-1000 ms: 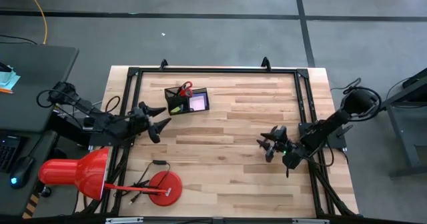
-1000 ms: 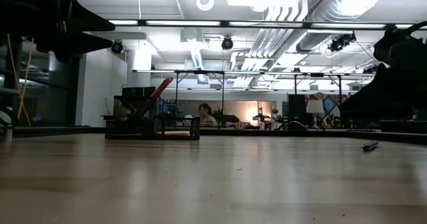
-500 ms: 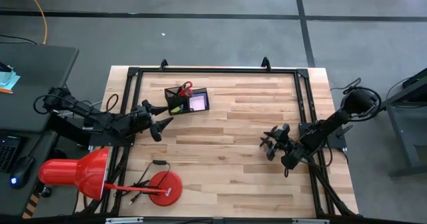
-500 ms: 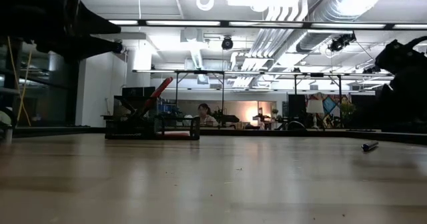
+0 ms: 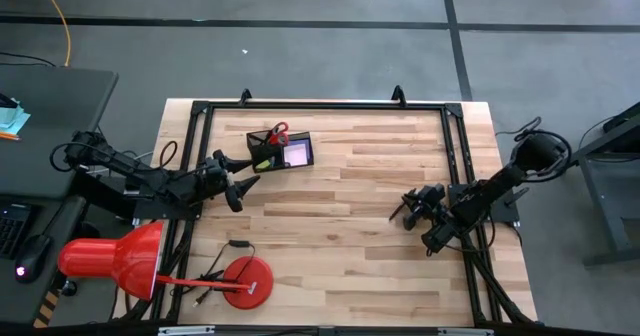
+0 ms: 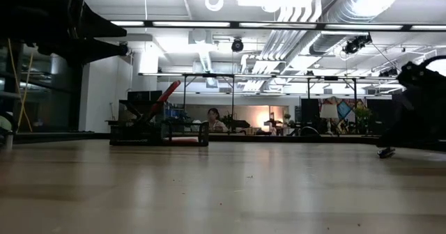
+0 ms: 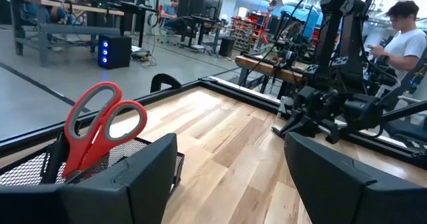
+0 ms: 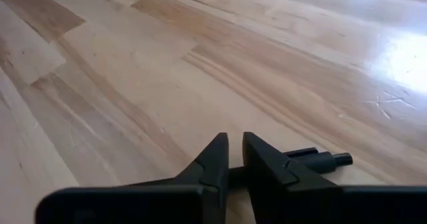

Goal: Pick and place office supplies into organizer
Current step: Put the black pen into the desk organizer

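— Where's the right gripper (image 5: 410, 212) just now?

— Low over the wooden table (image 5: 340, 246), near the rail on its own side, the arm reaching in from that edge with the fingers aimed toward the middle of the boards. In the right wrist view its two dark fingers (image 8: 213, 164) stand nearly together, only a thin slit between them, and a slim black pen (image 8: 320, 161) lies flat on the wood just past the tips, crossing them. Part of the pen sits behind the fingers; I cannot tell whether they actually pinch it.

— And the left gripper (image 5: 238, 181)?

— Held off the table on the opposite side, arm stretched in level from its edge, jaws spread wide with nothing between them. In the left wrist view its fingers (image 7: 143, 177) frame a broad gap.

— The organizer (image 5: 281, 150)?

— Just ahead of the left gripper and a little to one side, well apart from the right one. The red-handled scissors (image 7: 100, 127) stand upright in one mesh compartment, handles up; a pink sticky-note pad (image 5: 298, 153) lies in the other.

— Anything else?

— A red desk lamp (image 5: 120, 261) sits at the table corner beside the left arm.
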Robot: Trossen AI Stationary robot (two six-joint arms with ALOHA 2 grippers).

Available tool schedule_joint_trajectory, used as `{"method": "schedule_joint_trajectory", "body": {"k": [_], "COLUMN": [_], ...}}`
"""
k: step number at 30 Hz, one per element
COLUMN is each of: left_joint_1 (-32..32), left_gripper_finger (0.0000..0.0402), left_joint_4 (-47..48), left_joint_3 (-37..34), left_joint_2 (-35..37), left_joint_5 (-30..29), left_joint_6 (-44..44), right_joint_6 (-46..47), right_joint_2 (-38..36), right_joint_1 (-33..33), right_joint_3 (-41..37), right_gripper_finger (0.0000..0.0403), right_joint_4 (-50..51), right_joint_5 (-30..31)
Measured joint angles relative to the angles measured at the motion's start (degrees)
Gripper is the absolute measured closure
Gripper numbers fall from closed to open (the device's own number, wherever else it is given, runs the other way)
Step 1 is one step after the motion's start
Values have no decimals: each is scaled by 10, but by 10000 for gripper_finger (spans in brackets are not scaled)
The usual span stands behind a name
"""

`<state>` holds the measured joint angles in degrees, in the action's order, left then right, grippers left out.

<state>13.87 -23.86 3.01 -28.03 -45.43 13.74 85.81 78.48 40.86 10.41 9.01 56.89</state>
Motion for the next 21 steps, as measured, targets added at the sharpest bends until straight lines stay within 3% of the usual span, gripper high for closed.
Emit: {"method": "schedule_joint_trajectory", "body": {"k": [12,21], "left_joint_1": [0,0], "left_gripper_finger": [135,135], "left_joint_4": [0,0], "left_joint_3": [0,0], "left_joint_2": [0,0], "left_joint_5": [0,-2], "left_joint_6": [0,-2], "right_joint_6": [-4,-148], "right_joint_2": [0,7], "right_joint_1": [0,-14], "right_joint_3": [1,0], "right_gripper_finger": [364,368], "right_joint_4": [-42,-184], "right_joint_5": [-33,-78]}}
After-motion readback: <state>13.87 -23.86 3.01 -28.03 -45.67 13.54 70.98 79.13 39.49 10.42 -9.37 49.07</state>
